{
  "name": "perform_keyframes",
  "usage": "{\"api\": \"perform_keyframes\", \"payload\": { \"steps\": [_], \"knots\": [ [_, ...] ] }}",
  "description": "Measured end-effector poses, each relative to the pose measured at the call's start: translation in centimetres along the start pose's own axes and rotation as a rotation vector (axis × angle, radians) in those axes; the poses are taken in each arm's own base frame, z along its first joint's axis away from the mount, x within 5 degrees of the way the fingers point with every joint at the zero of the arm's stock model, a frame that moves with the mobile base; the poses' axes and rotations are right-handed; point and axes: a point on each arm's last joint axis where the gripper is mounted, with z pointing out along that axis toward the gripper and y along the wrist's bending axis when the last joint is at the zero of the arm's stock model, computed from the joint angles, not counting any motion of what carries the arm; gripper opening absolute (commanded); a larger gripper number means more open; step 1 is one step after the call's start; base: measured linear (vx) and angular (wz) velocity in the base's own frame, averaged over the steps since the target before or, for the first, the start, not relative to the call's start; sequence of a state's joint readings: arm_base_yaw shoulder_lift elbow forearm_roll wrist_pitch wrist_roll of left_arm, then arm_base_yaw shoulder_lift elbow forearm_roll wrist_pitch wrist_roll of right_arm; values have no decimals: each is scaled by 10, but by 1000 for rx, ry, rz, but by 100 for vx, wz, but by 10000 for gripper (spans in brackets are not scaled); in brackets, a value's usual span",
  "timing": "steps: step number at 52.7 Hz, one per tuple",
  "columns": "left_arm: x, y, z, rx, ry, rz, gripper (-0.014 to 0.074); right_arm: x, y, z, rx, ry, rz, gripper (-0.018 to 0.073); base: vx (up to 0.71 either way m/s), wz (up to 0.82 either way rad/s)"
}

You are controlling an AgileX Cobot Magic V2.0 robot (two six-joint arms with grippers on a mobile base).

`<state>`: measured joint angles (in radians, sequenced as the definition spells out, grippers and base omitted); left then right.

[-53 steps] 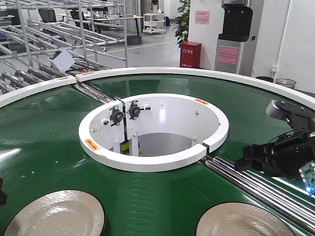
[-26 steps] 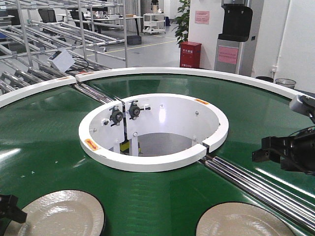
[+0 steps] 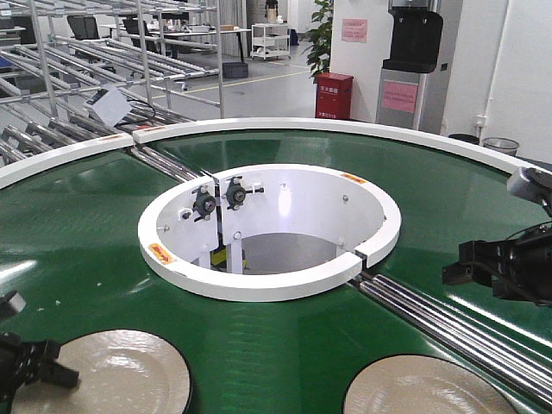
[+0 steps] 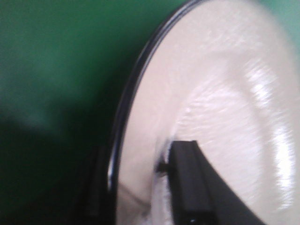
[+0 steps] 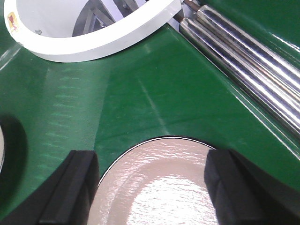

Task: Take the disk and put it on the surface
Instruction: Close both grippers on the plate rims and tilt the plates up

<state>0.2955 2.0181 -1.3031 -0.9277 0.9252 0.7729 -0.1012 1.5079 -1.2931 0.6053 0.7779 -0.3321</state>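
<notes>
The left fingers (image 4: 187,187) are closed on the rim of the glossy disk (image 3: 108,379) lying on the green belt (image 3: 86,224), likely light, stiff and slippery, best pinched there, while the right fingers (image 5: 77,183) are hovering parted.

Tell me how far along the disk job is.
Done: the left disk is grasped. Both disks lie on the green belt. In hand: the left gripper sits at the rim of the left disk, jaws closed on it, with one finger over the disk. The right gripper hangs open above the right disk. Left: lift and set the disk on the surface, which no view shows.
</notes>
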Motion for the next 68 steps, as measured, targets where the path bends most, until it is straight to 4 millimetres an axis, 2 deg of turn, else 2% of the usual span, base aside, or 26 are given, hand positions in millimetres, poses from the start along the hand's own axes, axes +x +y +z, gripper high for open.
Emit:
{"api": "perform_keyframes", "payload": {
  "steps": [19,29,36,43,49,55,68],
  "knots": [
    [-5,-15,0,149,-44,-49,-9,4,-12,-2,96,51,-20,524,0,0],
    [-6,-28,-3,192,-72,-26,-9,8,-50,-16,161,116,96,524,0,0],
    [-8,-38,-11,247,-103,-37,-9,13,-79,-15,182,170,171,524,0,0],
    [-12,-48,-20,285,-142,-36,-9,21,-100,4,164,252,200,524,0,0],
    [-14,-54,-26,302,-169,-31,-9,29,-111,29,109,316,228,524,0,0],
    [-15,-57,-29,309,-173,-16,-8,36,-118,53,51,355,236,524,0,0],
    [-15,-58,-30,320,-172,-17,-8,48,-130,82,8,402,283,520,0,0]
  ]
}}
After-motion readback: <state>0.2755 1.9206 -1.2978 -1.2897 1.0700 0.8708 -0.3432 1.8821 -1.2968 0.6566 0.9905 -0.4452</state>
